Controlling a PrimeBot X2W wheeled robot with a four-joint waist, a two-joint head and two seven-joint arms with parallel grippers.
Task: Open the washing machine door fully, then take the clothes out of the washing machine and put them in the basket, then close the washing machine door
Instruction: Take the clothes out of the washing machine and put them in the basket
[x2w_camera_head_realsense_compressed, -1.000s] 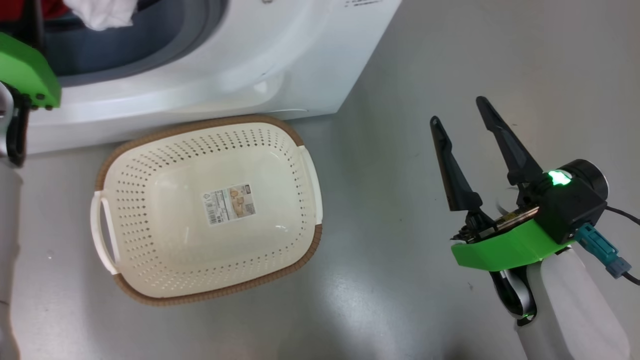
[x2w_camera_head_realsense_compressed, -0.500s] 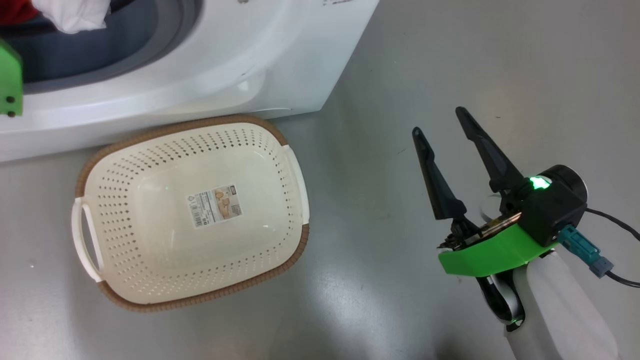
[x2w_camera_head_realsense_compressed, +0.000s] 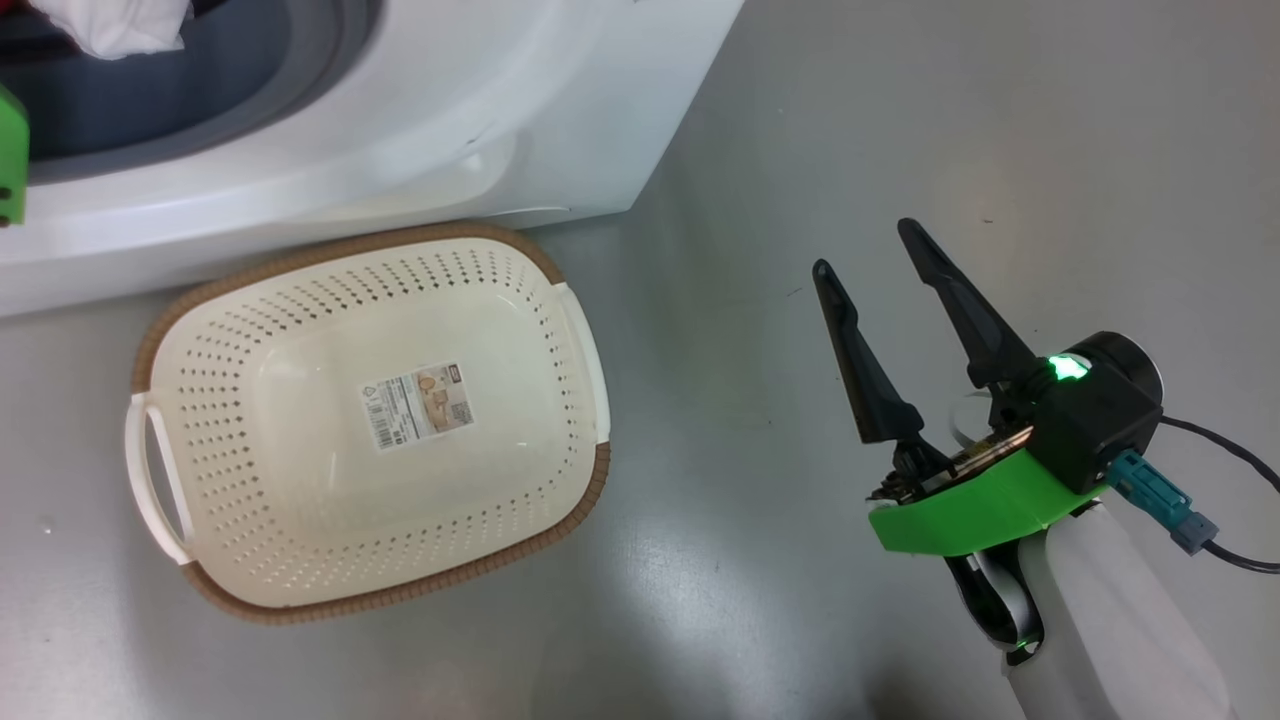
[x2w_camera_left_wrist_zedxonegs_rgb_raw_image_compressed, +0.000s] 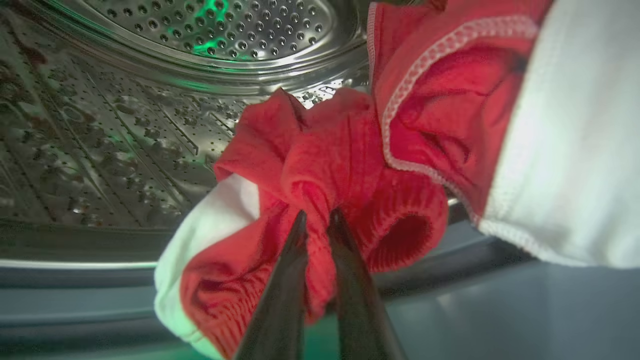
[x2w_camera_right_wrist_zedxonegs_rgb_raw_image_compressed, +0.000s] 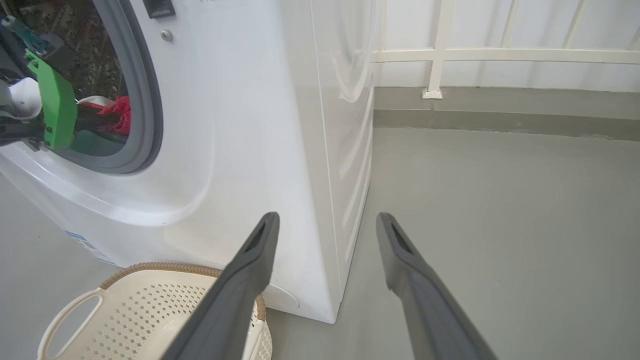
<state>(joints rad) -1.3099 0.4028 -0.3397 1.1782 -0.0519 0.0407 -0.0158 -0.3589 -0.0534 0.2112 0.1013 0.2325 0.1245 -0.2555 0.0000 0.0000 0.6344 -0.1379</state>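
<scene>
Clothes (x2w_camera_left_wrist_zedxonegs_rgb_raw_image_compressed: 325, 150) now in the tight jaws of the left gripper (x2w_camera_left_wrist_zedxonegs_rgb_raw_image_compressed: 318, 212); right gripper (x2w_camera_head_realsense_compressed: 863, 245) jaws spread as before.

Inside drum (x2w_camera_left_wrist_zedxonegs_rgb_raw_image_compressed: 125, 125), left gripper (x2w_camera_left_wrist_zedxonegs_rgb_raw_image_compressed: 317, 214) fingers (x2w_camera_left_wrist_zedxonegs_rgb_raw_image_compressed: 282, 285) pinching red clothes (x2w_camera_left_wrist_zedxonegs_rgb_raw_image_compressed: 325, 150)

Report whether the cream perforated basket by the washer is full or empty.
Empty. The cream-white perforated plastic basket shows its bare bottom and paper sticker; nothing lies in it.

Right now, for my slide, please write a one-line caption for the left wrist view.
Left gripper shut on the red and white clothes inside the perforated steel drum.
</scene>
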